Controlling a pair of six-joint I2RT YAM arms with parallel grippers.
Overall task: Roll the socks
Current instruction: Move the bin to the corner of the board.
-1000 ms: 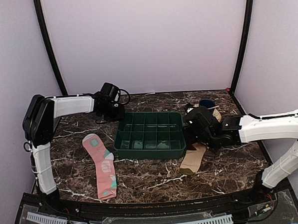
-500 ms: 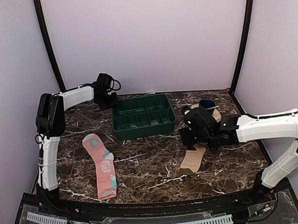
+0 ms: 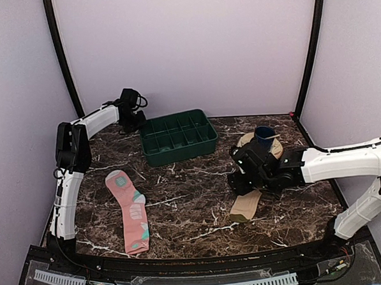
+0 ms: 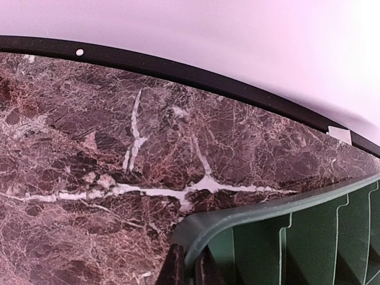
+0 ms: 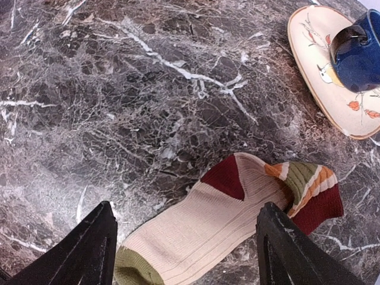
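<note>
Two socks are seen lying flat and unrolled on the marble tabletop (image 3: pixel 187 200), well apart from each other. The pink sock (image 3: pixel 131 212) is laid out at full length on the left side, near the front edge. It runs from far to near with a slight bend at a teal heel patch, and teal and pale patches are scattered along it. The tan-beige sock (image 5: pixel 217 228) is laid diagonally on the right side. Its ribbed body is marked by a dark maroon heel wedge and an olive-green band at one end. Green, orange and white stripes are followed by a maroon toe, which is folded over. In the overhead view only its near half can be seen.
</note>
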